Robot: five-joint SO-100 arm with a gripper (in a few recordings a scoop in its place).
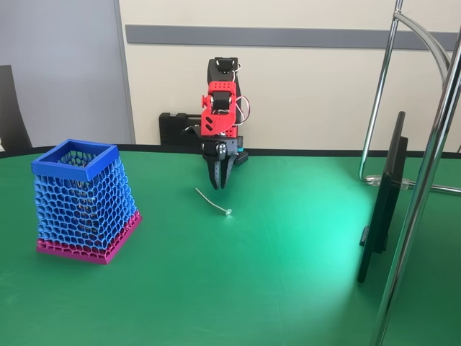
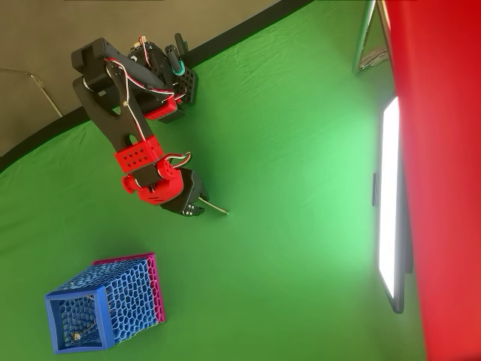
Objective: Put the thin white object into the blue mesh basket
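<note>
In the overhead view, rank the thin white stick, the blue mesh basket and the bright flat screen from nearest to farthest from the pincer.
From the pincer:
1. Thin white stick, lying right beside it.
2. Blue honeycomb-mesh basket, lower left.
3. Bright flat screen, far right.

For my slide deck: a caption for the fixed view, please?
Red-and-black arm's gripper poised above a thin white stick on the green table, blue mesh basket at left.

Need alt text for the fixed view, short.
A red and black arm points its pincer down at a green table, tips just above one end of a thin white stick lying flat. A blue mesh basket with a magenta base stands apart at the left.
</note>
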